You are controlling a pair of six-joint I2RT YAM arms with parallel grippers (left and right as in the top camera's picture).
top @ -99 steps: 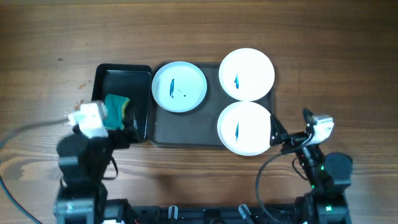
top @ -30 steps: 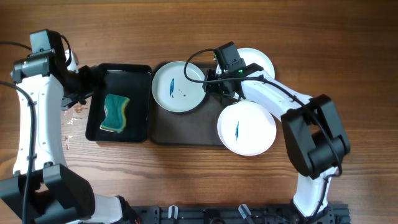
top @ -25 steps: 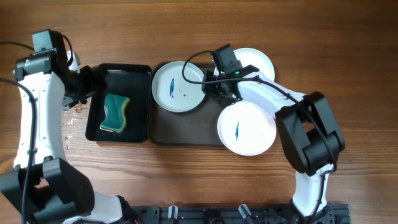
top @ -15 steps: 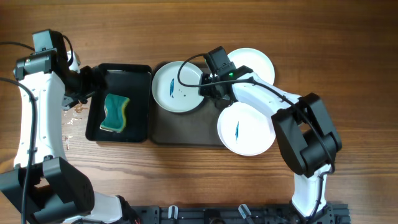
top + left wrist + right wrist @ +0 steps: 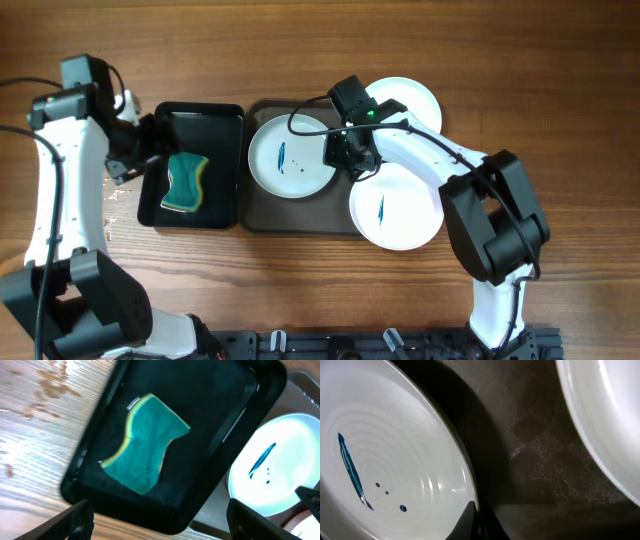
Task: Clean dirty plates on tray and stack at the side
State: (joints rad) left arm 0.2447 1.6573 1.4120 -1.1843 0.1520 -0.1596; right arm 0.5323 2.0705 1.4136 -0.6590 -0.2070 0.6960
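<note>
The dark grey tray (image 5: 300, 212) lies on the wooden bench (image 5: 320, 40) and carries all three plates. The left plate (image 5: 292, 155) sits at the tray's left end, with one blue streak and a few blue dots on its face. The far-right plate (image 5: 408, 98) is at the tray's far right corner, partly covered by the right arm. The near-right plate (image 5: 397, 205) is at the near right corner with a short blue streak in its middle, and its rim overhangs the tray edge.

The right claw (image 5: 345, 152) reaches in from the right and is closed narrowly on the right rim of the left plate. In the right wrist view its fingers (image 5: 466, 521) meet at that rim, and a dark shadow lies on the textured tray base beside the rim.

Just left of the grey tray and touching it is a small black tray (image 5: 196, 110) holding a green and yellow sponge (image 5: 185, 181). The left claw (image 5: 161, 517) hangs over this black tray on its left side, spread wide and holding nothing, with the sponge seen between its fingers in the left wrist view. Brown stains mark the bench left of the black tray.
</note>
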